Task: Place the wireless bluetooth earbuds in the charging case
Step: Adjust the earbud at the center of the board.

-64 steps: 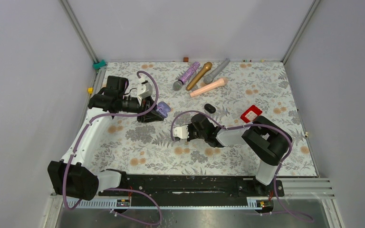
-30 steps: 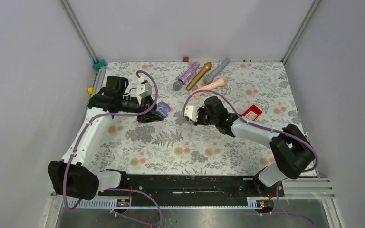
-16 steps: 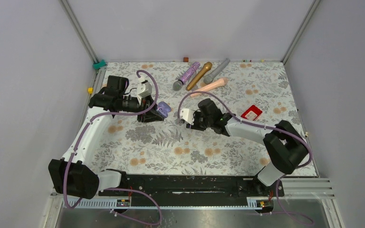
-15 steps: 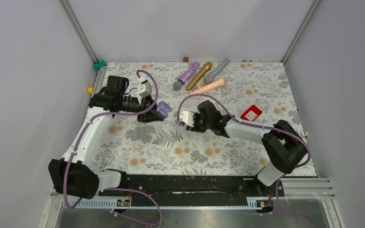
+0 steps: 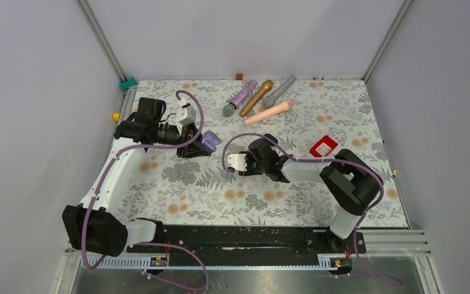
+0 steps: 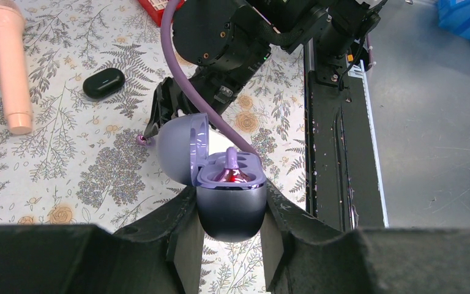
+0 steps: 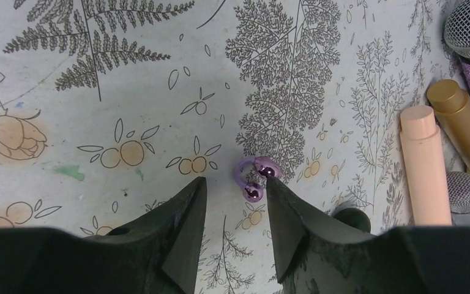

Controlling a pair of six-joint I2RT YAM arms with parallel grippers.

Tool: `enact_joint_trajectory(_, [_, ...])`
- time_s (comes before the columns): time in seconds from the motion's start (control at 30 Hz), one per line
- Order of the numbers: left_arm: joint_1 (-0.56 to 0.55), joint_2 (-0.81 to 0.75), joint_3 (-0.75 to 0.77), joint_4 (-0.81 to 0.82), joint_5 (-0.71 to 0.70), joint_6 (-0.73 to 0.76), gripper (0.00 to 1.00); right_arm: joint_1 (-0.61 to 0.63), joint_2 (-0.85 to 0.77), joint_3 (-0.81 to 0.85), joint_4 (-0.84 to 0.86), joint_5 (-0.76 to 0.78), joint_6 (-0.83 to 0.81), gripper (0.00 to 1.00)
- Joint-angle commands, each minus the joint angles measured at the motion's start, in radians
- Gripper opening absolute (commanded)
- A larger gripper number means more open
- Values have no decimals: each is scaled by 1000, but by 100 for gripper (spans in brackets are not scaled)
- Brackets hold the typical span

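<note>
Earbuds [image 7: 254, 177]: two purple, one loose (other apparently docked in charging case [image 6: 229, 199]).

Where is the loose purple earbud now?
The purple earbud lies on the floral cloth at the tips of the open right gripper, in right wrist view left of the pink microphone.

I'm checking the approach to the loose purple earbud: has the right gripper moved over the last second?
Yes. In the top view the right gripper has drawn back toward the arm bases and slightly left, farther from the pink microphone.
</note>
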State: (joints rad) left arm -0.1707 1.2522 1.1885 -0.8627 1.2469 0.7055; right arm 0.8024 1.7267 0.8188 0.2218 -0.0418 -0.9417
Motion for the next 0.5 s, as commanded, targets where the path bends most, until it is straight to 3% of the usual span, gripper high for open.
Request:
enact_joint_trajectory(0.0, [5, -21, 7, 28, 46, 6, 0, 11, 17, 55, -3, 18, -41, 48])
enact_joint_trajectory(0.47, [8, -27, 5, 27, 44, 8, 0, 12, 59, 136, -110, 37, -38, 45])
